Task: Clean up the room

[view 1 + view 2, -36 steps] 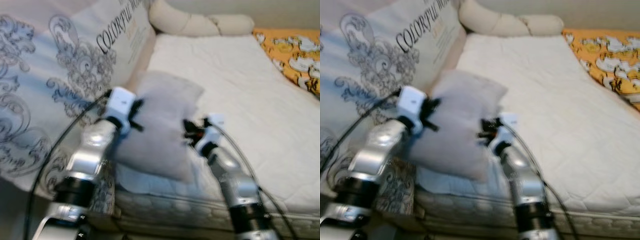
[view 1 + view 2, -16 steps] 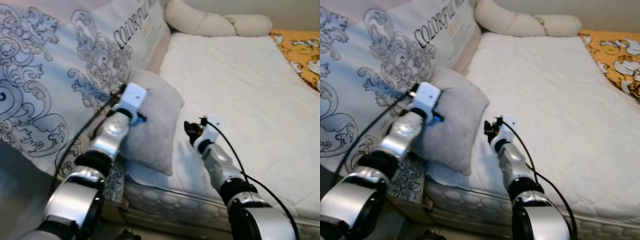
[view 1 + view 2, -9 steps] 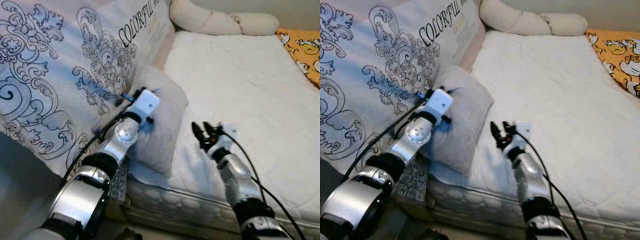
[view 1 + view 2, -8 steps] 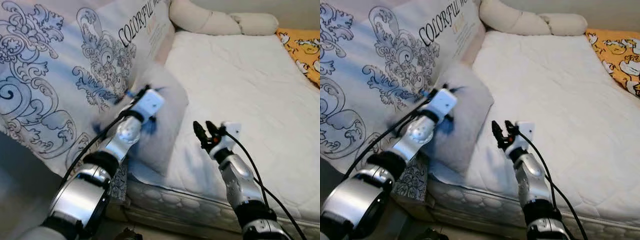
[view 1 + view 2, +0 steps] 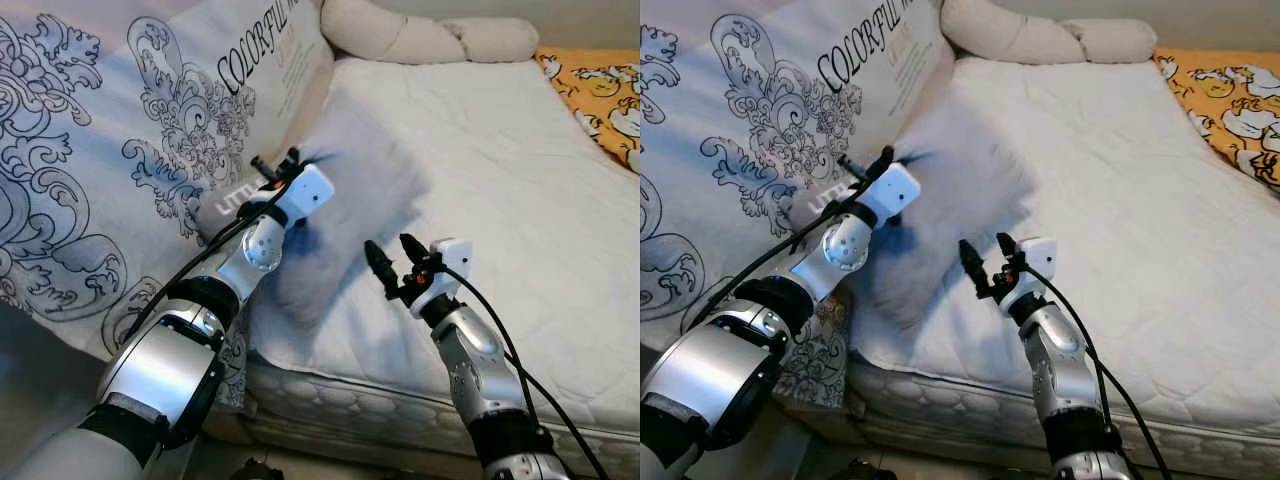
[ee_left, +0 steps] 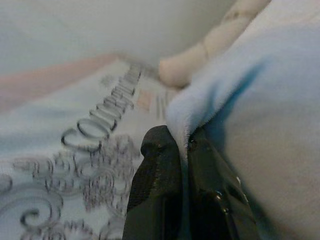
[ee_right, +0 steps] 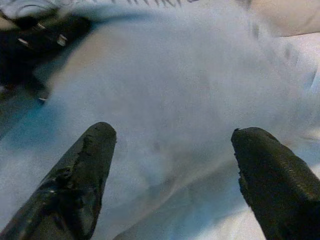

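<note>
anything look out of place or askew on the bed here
The grey pillow sits crooked at the mattress edge, tilted against the big patterned cushion, while the long cream bolster lies at the head. The left gripper pinches its seam; the right gripper is open beside it.

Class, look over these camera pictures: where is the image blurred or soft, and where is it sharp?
In the left eye view the soft grey pillow is smeared by motion, while the white quilted mattress and the right gripper stay sharp. In the left wrist view the left gripper, pinching the pillow's edge, is fairly crisp, the printed cushion behind it soft. In the right wrist view the pillow is hazy.
</note>
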### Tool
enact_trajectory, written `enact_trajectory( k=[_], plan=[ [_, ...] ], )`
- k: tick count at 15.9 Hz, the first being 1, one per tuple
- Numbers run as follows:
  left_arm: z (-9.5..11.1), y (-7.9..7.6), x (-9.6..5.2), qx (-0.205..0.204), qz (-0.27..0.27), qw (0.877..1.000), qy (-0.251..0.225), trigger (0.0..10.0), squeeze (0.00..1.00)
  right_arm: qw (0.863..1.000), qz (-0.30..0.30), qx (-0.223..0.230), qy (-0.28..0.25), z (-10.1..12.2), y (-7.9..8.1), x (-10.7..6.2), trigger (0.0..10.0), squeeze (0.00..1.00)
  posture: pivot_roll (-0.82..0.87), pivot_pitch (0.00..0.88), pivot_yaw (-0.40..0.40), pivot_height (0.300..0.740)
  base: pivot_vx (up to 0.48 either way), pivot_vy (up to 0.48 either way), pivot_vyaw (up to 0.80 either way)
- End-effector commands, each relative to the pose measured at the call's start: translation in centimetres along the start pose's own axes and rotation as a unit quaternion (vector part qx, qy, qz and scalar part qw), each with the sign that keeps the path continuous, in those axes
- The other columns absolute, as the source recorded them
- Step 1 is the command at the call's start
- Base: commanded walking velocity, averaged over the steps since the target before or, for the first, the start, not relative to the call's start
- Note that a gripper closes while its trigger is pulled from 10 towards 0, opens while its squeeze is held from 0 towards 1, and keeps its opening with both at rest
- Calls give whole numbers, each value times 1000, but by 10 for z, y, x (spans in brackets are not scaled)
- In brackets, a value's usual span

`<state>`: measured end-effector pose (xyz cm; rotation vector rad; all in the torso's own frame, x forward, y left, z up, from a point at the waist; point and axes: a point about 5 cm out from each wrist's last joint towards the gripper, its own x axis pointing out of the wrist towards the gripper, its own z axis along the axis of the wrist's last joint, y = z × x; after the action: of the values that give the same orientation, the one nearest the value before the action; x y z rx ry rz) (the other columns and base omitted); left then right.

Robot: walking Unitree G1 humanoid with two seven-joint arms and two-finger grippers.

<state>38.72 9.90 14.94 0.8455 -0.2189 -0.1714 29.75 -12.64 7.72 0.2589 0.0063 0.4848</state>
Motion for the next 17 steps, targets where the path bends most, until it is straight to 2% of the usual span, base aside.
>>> enact_trajectory(
  k=[1,2,3,4,5,7,10,13,17],
  plan=[
    [-6,6,0,-6,31,999,22,10000,0,1000,12,1,-2,2,3,-1,10000,1000,-192,24,80,740,0,0,0],
    [-18,-1,-7,4,33,998,59,10000,0,1000,18,1,-5,3,4,-6,10000,1000,-201,30,82,740,0,0,0],
    [-24,-4,-10,10,41,996,75,10000,0,1000,20,2,-4,4,4,-9,10000,1000,-209,36,84,740,0,0,0],
    [-28,-3,-12,13,56,995,85,10000,0,1000,20,1,-2,4,5,-11,10000,1000,-210,40,84,740,0,0,0],
    [-31,5,-12,10,94,991,94,10000,0,1000,18,1,0,3,5,-13,10000,1000,-209,42,84,740,0,0,0],
    [-31,18,-11,0,145,985,93,10000,0,1000,17,3,4,2,5,-15,10000,1000,-208,44,82,740,0,0,0],
    [-19,31,-6,-22,198,978,58,10000,0,1000,22,1,10,3,8,-13,10000,1000,-212,49,80,740,0,0,0],
    [-13,32,-3,-15,206,977,55,10000,0,1000,24,-3,11,4,8,-13,10000,1000,-220,48,79,740,0,0,0],
    [-23,16,-9,11,168,982,83,10000,0,999,30,-5,17,3,11,-15,10000,1000,-246,58,90,740,0,0,0]
  ],
)
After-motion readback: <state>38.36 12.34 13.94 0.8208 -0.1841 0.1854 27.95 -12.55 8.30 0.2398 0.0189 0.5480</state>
